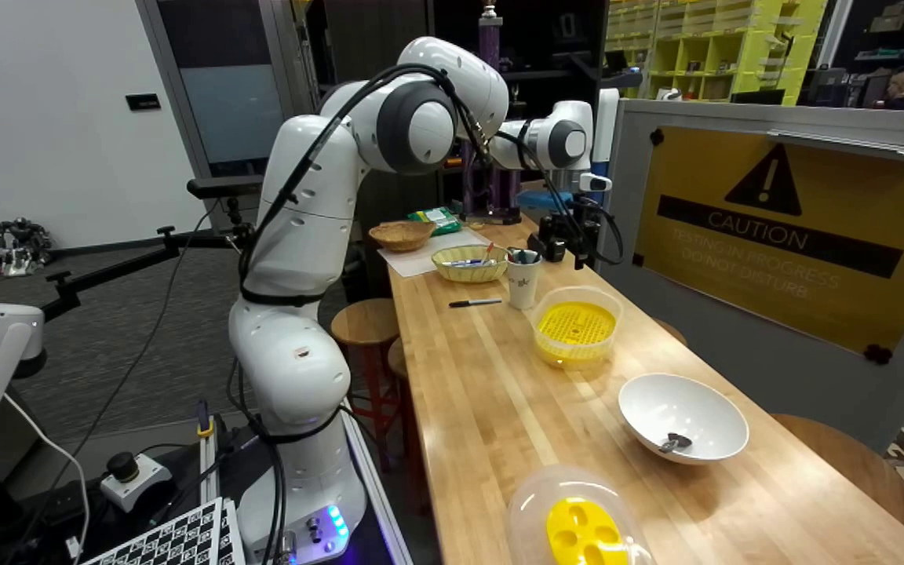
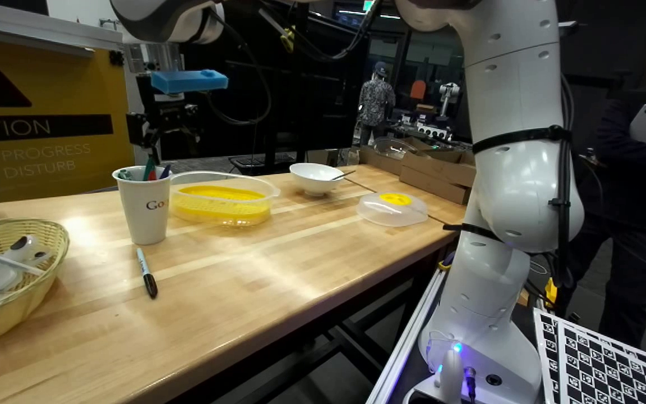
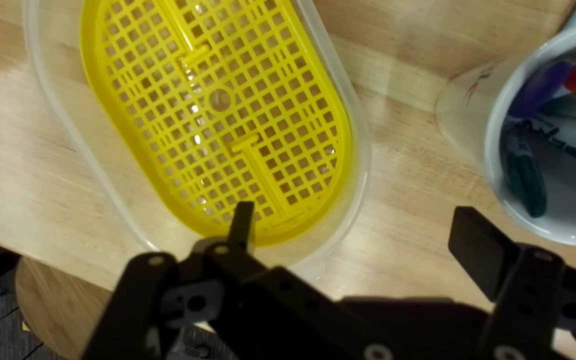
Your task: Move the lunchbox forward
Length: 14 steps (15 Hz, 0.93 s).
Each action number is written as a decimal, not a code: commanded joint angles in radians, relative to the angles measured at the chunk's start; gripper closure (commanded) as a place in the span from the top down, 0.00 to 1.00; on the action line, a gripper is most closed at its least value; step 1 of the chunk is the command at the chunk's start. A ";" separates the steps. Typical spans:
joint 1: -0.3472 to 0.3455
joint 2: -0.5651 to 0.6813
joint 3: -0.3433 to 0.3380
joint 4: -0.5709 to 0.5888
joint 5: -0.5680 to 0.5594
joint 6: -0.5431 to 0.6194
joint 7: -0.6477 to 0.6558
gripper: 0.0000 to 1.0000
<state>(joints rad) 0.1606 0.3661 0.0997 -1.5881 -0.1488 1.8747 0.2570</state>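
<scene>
In both exterior views the lunchbox [image 1: 575, 326], a clear tub with a yellow grid [image 3: 245, 142] inside, is sitting on the wooden table [image 1: 472, 392], between a white bowl [image 1: 707, 408] and a white cup [image 2: 141, 210]. The arm [image 1: 300, 243] is reaching over the table, and the gripper [image 3: 360, 237] is hanging above it, near the cup. In the wrist view the jaws are standing well apart: one finger [image 3: 242, 227] is showing over the rounded end of the lunchbox, the other finger [image 3: 483, 255] over the wood beside the cup. Pens [image 3: 527, 175] are leaning inside the cup, a spoon [image 1: 675, 443] is resting in the bowl, and a marker [image 2: 146, 273] is lying on the table near the cup. A clear lid [image 2: 407, 213] with a yellow patch [image 2: 395, 199] is lying well apart from the lunchbox, and a pale basket [image 1: 472, 275] is standing near the cup
</scene>
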 commanded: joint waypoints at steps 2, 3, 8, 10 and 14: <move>0.015 0.008 -0.013 0.029 0.020 -0.016 0.042 1.00; 0.016 0.008 -0.013 0.031 0.021 -0.014 0.050 1.00; -0.026 -0.083 -0.032 -0.066 0.035 0.000 0.020 1.00; -0.013 -0.031 -0.034 -0.014 0.015 -0.003 0.036 1.00; -0.030 -0.057 -0.041 -0.034 0.023 -0.003 0.024 1.00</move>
<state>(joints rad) 0.1230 0.3091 0.0668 -1.6256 -0.1288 1.8751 0.2827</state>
